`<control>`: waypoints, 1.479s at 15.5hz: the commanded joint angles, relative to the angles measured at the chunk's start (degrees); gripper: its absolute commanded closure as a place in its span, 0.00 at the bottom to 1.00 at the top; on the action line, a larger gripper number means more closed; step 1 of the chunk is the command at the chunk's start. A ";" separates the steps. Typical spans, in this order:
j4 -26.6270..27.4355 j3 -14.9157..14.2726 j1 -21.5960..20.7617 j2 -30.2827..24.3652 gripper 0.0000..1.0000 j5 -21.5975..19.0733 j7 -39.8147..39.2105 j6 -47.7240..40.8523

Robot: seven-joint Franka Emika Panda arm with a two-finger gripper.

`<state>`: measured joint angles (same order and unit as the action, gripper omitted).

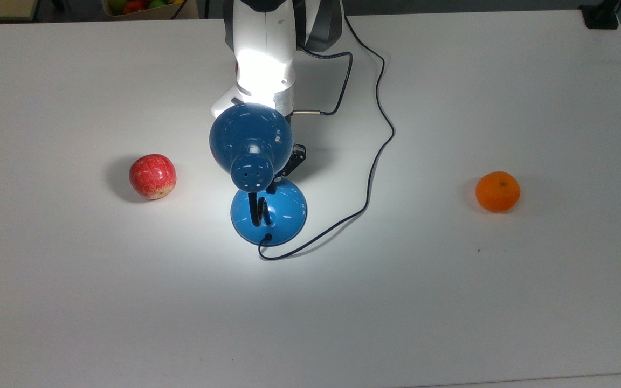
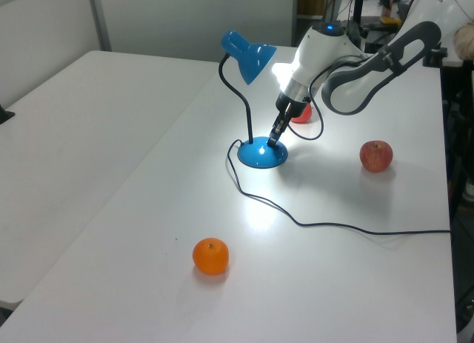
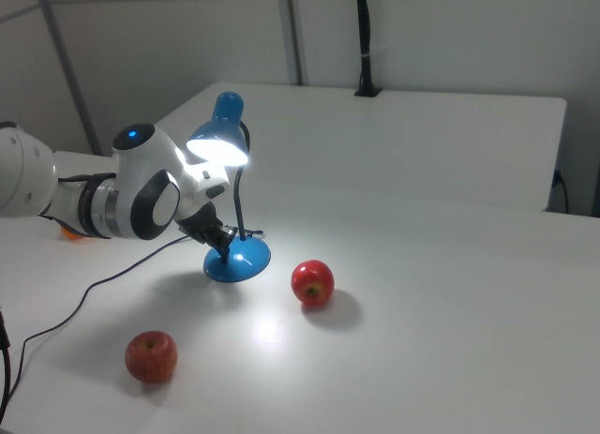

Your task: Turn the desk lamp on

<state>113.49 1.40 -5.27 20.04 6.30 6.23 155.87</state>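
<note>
Jaws: pressed together. Gripper pressing down on the round base of the desk lamp, mid-desk and glowing. Holding still, avoiding the black cord, apple and orange.

bench: white, wide, brightly lit around its middle
apple: red, on the top view's left
second apple: red, near edge in the right view, well apart from the first
orange: on the top view's right, alone
</note>
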 commanded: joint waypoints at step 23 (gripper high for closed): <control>-19.51 -0.70 -0.18 -19.86 0.78 1.43 -4.63 -65.32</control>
<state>100.96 1.55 -6.10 -0.76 7.28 5.77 97.23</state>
